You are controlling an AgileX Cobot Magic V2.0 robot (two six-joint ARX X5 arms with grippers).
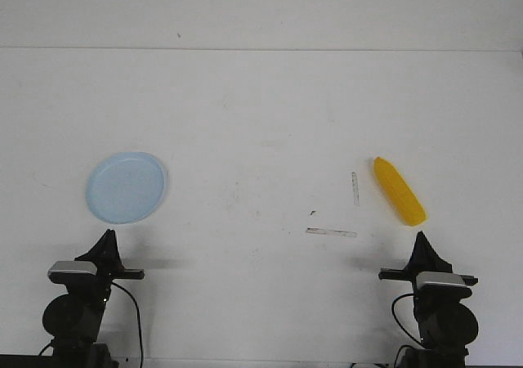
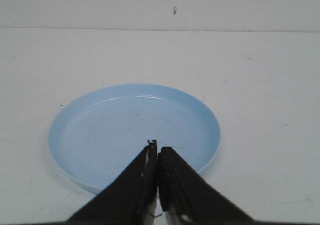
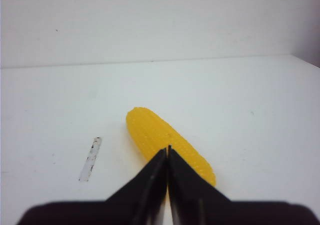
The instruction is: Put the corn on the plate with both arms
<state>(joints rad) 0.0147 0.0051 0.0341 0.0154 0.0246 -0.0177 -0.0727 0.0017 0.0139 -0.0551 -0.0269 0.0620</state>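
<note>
The yellow corn (image 1: 399,190) lies bare on the white table at the right, slanted, and shows in the right wrist view (image 3: 150,130) just beyond my fingertips. The pale blue plate (image 1: 127,186) lies empty at the left and fills the left wrist view (image 2: 100,135). My left gripper (image 1: 107,235) is shut and empty, just short of the plate's near rim, also seen in its wrist view (image 2: 157,147). My right gripper (image 1: 421,237) is shut and empty, just short of the corn's near end, also seen in its wrist view (image 3: 167,149).
Two pale tape strips are stuck to the table left of the corn, one upright (image 1: 355,188) and one lying flat (image 1: 331,232). The table's far edge meets a white wall (image 1: 261,12).
</note>
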